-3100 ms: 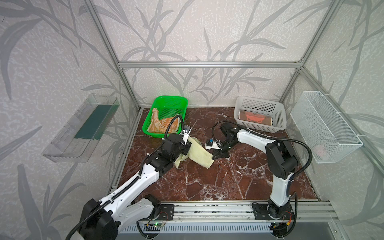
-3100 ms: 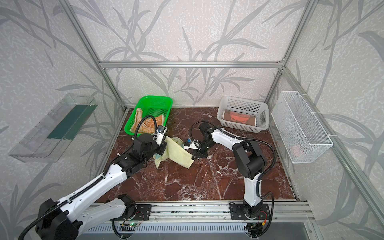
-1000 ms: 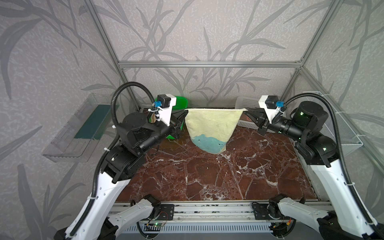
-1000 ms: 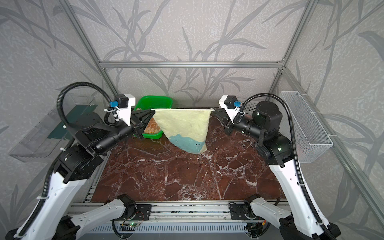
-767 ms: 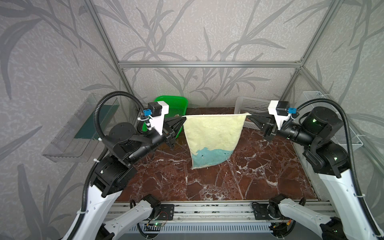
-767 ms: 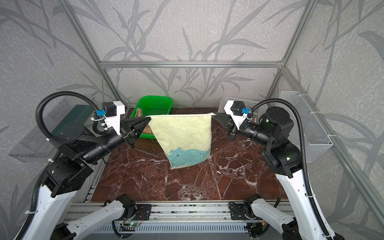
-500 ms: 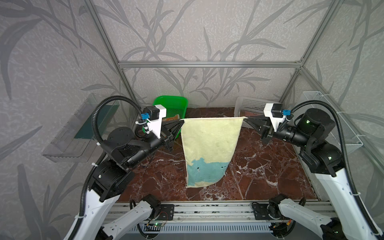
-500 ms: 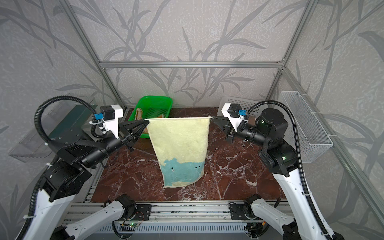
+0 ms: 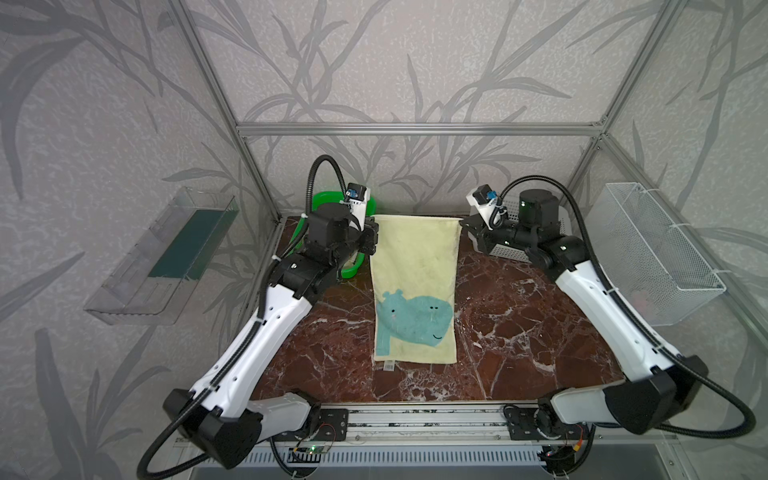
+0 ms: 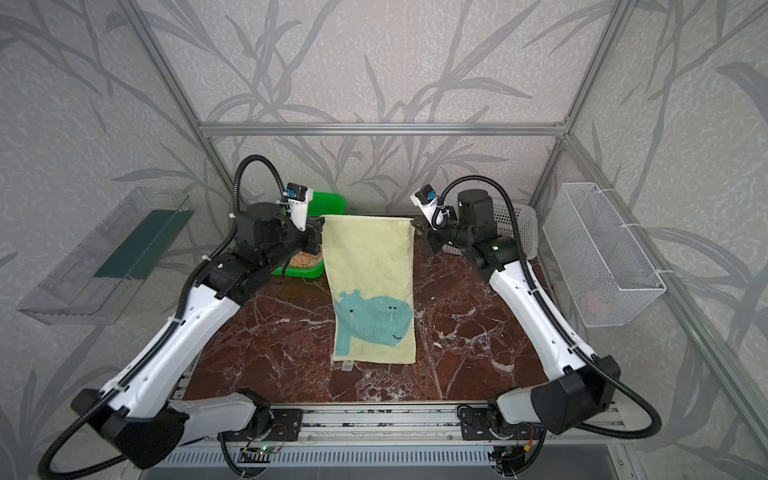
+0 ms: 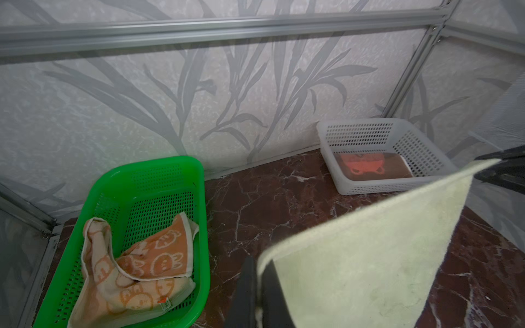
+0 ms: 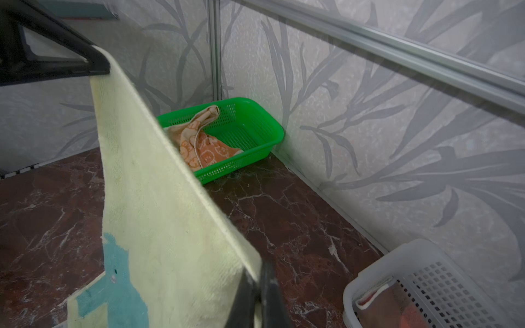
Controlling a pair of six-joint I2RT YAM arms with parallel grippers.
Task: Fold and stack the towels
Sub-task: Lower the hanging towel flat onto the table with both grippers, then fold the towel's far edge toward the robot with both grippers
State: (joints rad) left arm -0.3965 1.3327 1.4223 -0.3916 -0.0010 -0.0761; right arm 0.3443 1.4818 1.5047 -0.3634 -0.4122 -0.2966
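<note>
Both the left gripper and the right gripper clamp a top corner of the pale yellow towel, stretched between them. Its teal-animal end rests on the marble tabletop.

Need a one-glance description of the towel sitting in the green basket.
Look to the back left corner of the marble table, where a green basket stands. The crumpled towel inside is orange and cream with small cartoon faces, unlike the pale yellow towel with the teal animal or the salmon one in the white basket.
</note>
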